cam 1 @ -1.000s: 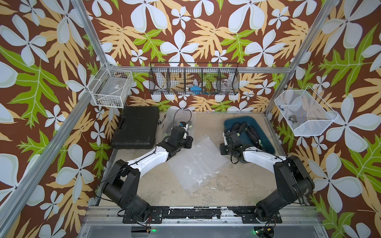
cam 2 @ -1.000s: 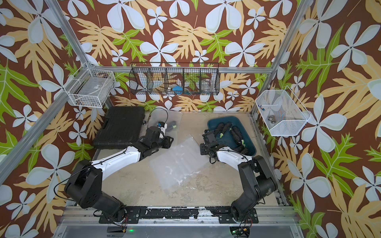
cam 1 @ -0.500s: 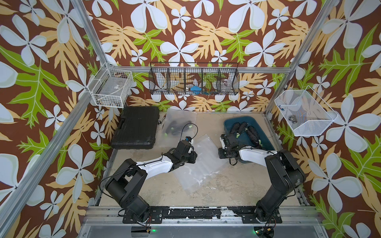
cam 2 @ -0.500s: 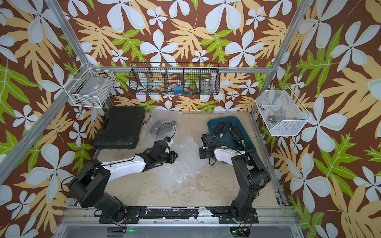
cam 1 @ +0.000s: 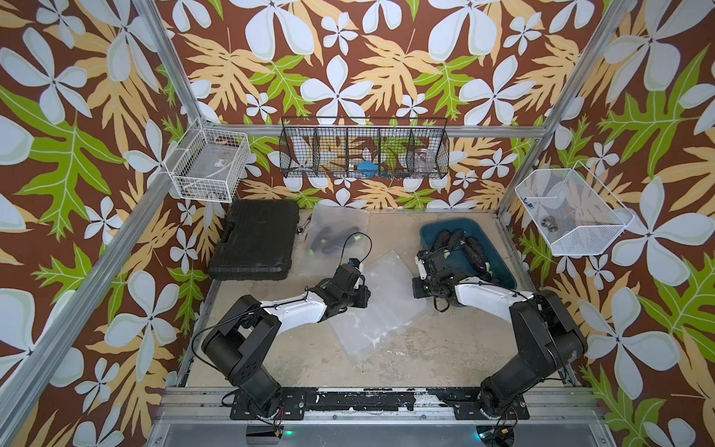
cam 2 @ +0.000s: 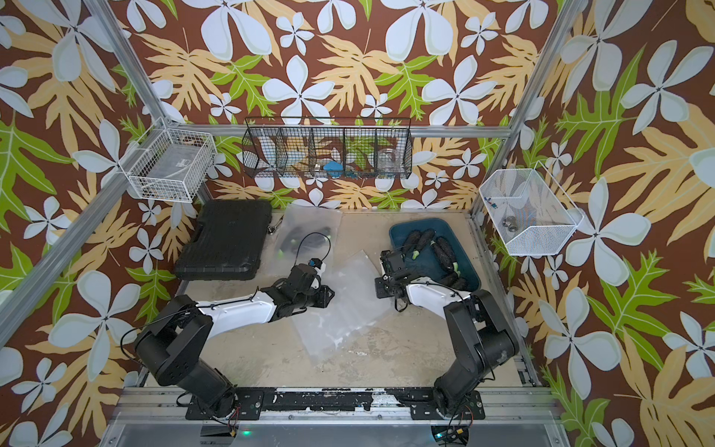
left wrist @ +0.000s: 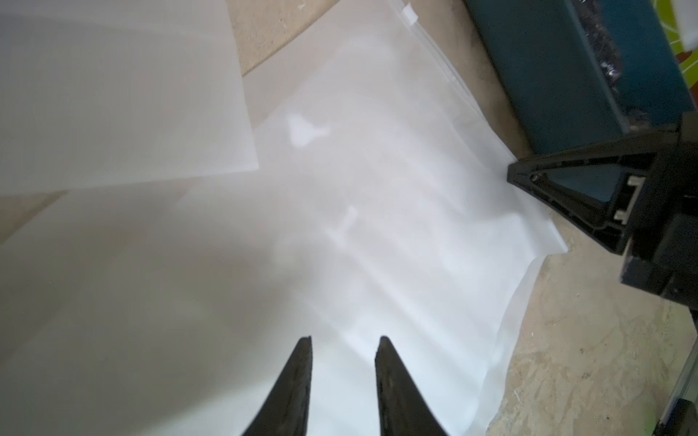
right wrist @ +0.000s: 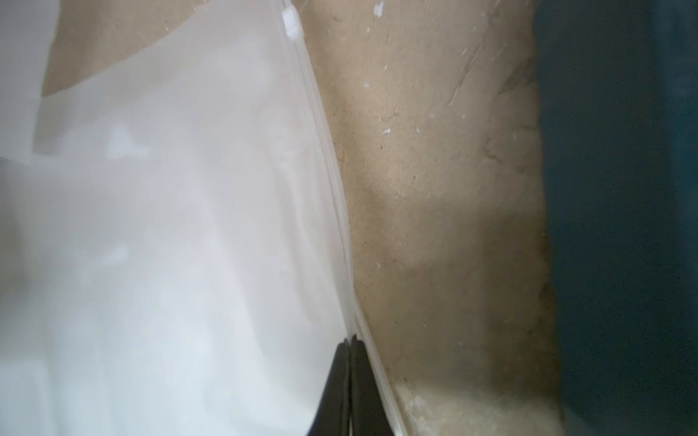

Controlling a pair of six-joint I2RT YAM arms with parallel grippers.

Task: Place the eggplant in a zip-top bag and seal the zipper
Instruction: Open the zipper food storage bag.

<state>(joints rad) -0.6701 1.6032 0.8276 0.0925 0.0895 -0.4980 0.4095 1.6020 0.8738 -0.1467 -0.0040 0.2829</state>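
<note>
With dark purple eggplants [cam 1: 474, 249] lying in the teal plastic tub [cam 1: 449, 223], the right gripper [right wrist: 351, 339], jaws closed, seemingly pinches the zipper edge of the frosted clear zip-top bag [cam 1: 381, 305] to open it, while the left gripper [left wrist: 343, 339] hovers narrowly parted above.

The zip-top bag [cam 1: 381, 309] [cam 2: 344, 305] is clear and frosted, empty, and lies flat on the table [cam 1: 456, 348], turned on a diagonal near the middle. Its zipper edge faces the teal bin [cam 1: 449, 223], and a small white slider [right wrist: 291, 17] sits at that edge's far end. Whether the mouth is open cannot be told. Several eggplants [cam 1: 474, 249] [cam 2: 443, 251], dark purple with green stem ends, lie side by side in the bin at the right rear, just beside the bag.
</note>
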